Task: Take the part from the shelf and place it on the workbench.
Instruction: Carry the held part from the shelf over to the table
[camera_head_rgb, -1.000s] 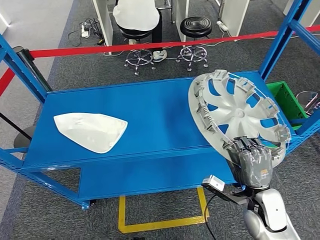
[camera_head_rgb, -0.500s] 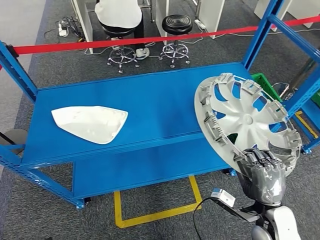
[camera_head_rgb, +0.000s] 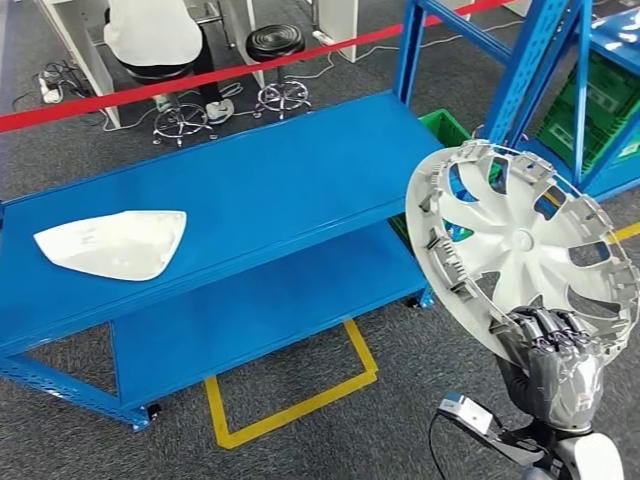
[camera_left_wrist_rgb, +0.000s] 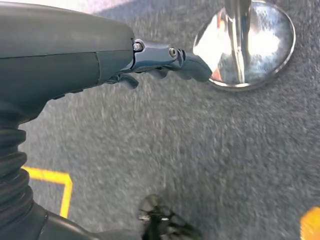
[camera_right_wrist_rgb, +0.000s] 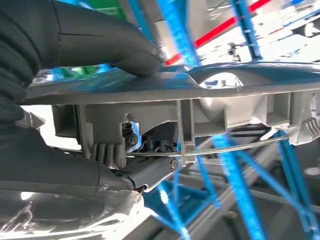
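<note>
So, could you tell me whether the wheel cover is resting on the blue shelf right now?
No, the right hand holds the wheel cover by its rim, clear of the blue shelf.

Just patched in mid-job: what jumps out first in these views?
The big silver wheel cover dominates the right of the head view, held upright off the shelf, the right hand gripping its lower rim. Next comes the long blue shelf, with a white curved panel lying flat at its left end. Behind it, a red barrier tape crosses in front of a seated person.
</note>
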